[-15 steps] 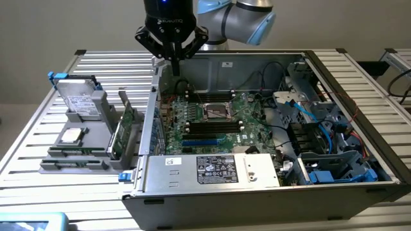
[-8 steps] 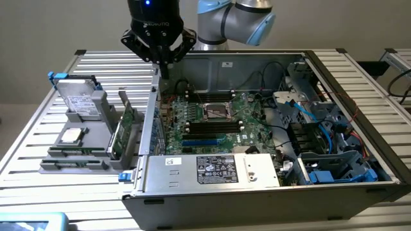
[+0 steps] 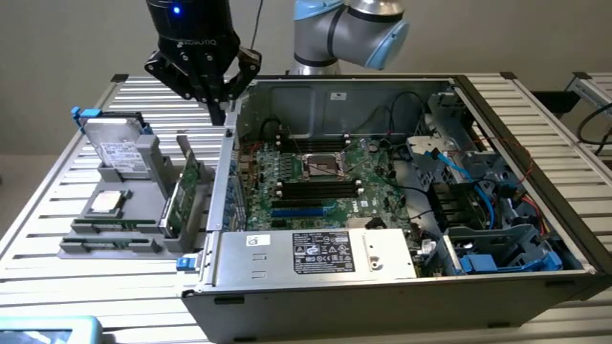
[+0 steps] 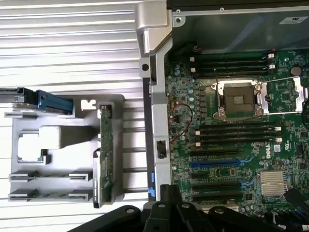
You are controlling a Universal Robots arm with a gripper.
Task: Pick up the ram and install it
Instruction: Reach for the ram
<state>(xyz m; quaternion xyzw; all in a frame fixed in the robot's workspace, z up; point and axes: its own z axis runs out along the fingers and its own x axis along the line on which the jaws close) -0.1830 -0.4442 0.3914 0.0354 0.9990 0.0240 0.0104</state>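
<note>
My black gripper [image 3: 219, 109] hangs over the left wall of the open computer case [image 3: 222, 179], its fingers drawn together to a point, shut with nothing in them. Its dark body also edges the wrist view [image 4: 170, 209]. A thin green strip, seemingly the ram [image 3: 115, 225], sits in a front slot of the grey parts holder [image 3: 163, 247] well below and left of the gripper. The motherboard [image 4: 227, 164] lies inside the case with long black memory slots [image 4: 236, 133] beside the CPU socket [image 4: 237, 99]; those slots look bare.
A broader green expansion card [image 4: 105, 154] stands upright in the holder near the case wall. A hard drive [image 3: 120, 147] with blue clips and a CPU [image 3: 107, 203] also sit in the holder. Cables, a drive cage [image 3: 497, 251] and the power supply [image 3: 316, 252] crowd the case.
</note>
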